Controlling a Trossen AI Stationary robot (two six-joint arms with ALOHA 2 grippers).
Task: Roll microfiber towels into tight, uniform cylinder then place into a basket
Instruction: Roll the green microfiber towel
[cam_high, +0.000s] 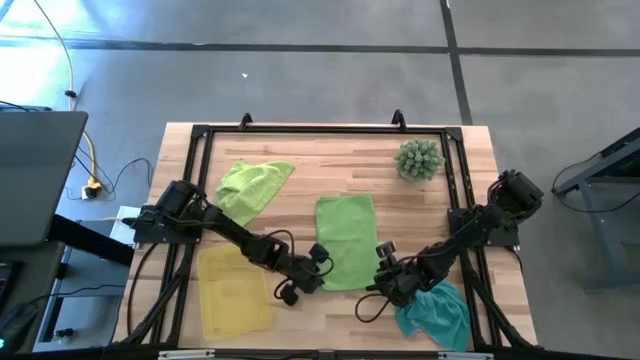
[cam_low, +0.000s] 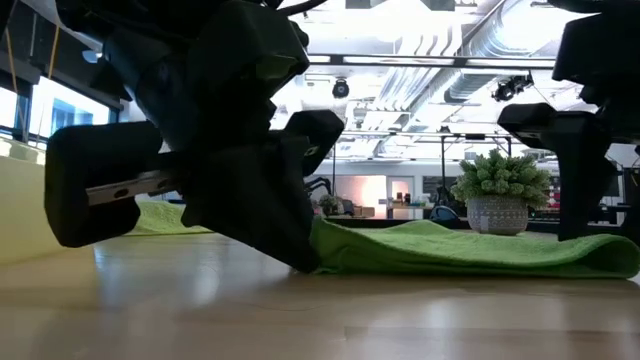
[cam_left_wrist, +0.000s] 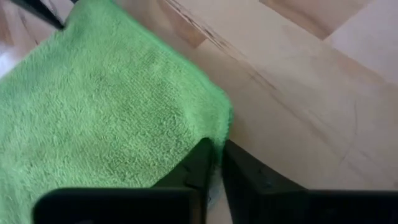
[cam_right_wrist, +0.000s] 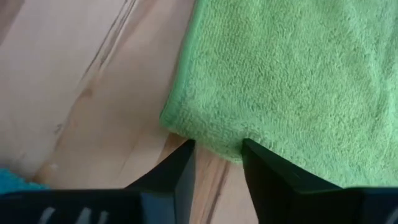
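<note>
A lime green towel (cam_high: 347, 238) lies flat in the middle of the table. My left gripper (cam_left_wrist: 217, 163) is shut at its near left corner. My right gripper (cam_right_wrist: 217, 152) stands open at its near right corner (cam_right_wrist: 186, 127), the towel's edge right at its fingertips. A second lime green towel (cam_high: 252, 185) lies crumpled at the far left. A teal towel (cam_high: 436, 312) lies bunched at the near right, beside the right arm. The yellow basket (cam_high: 234, 292) sits at the near left, under the left arm. My left gripper pinches the flat towel's near left corner (cam_left_wrist: 219, 127) between its two fingers, at the very edge. It comes slanting down from the table's left near side. The corner stays low on the table (cam_low: 318, 262) and the rest of the towel lies flat. My right gripper's fingertips (cam_right_wrist: 252, 152) reach the towel's near edge; I cannot tell whether they touch it.
A spiky green plant in a pot (cam_high: 418, 160) stands at the far right. A black frame (cam_high: 320, 128) runs around the tabletop. Bare wood (cam_high: 300, 215) shows between the two green towels.
</note>
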